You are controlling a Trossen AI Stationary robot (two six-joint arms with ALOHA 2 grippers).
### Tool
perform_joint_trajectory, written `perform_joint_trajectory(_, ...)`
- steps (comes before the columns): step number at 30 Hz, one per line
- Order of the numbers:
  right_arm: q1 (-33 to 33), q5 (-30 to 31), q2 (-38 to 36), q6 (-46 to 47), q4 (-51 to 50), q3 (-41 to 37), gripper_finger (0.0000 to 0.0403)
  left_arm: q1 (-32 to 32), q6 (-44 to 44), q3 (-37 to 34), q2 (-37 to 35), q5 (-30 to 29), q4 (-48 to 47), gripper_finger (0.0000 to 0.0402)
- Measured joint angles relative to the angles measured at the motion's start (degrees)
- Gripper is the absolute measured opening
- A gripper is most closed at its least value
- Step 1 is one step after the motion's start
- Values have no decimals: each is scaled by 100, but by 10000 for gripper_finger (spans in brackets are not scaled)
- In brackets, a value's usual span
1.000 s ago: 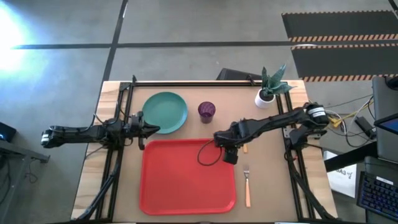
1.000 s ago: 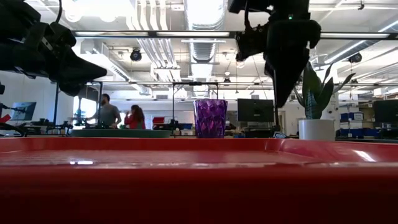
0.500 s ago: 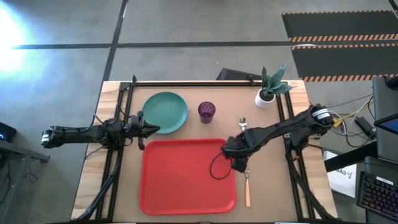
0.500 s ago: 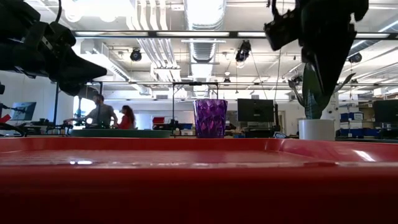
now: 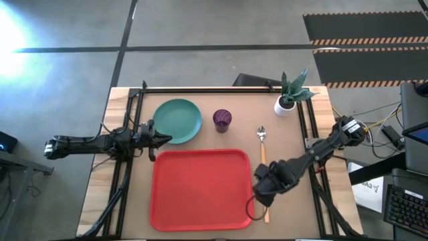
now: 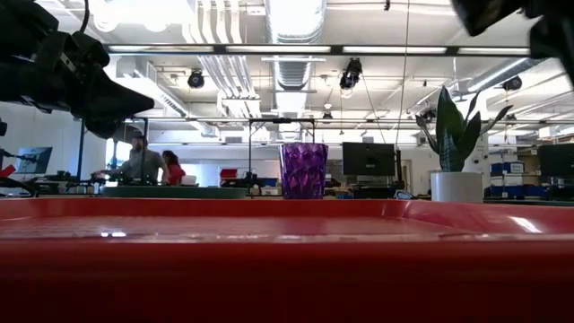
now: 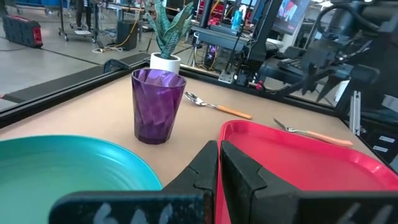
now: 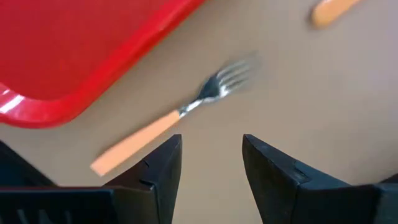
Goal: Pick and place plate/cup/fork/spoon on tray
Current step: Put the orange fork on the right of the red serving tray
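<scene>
Even, bright overhead light in the high view; a strong white glare washes out the floor (image 5: 17, 27) at the upper left corner. Low view: ceiling lamps (image 6: 296, 18) blown out, dark arms in silhouette against them, the near tray (image 6: 287, 269) rim a soft, unfocused red band with small highlights. Right wrist view: the fork (image 8: 180, 115) is smeared by motion blur. Left wrist view: sharp on the cup (image 7: 157, 104), nearest plate (image 7: 68, 165) edge soft.
</scene>
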Motion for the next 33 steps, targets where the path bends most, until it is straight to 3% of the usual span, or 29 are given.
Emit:
perform_joint_trajectory(9,605,109,181,1360,181,0,164,1,0,0,-5,2,2,0)
perform_joint_trajectory(23,656,309,1288,2387,929,-4,164,-1,0,0,12,2,-3,0)
perform_joint_trajectory(33,667,406,1635,3627,909,-7,164,-1,-1,0,35,2,4,0)
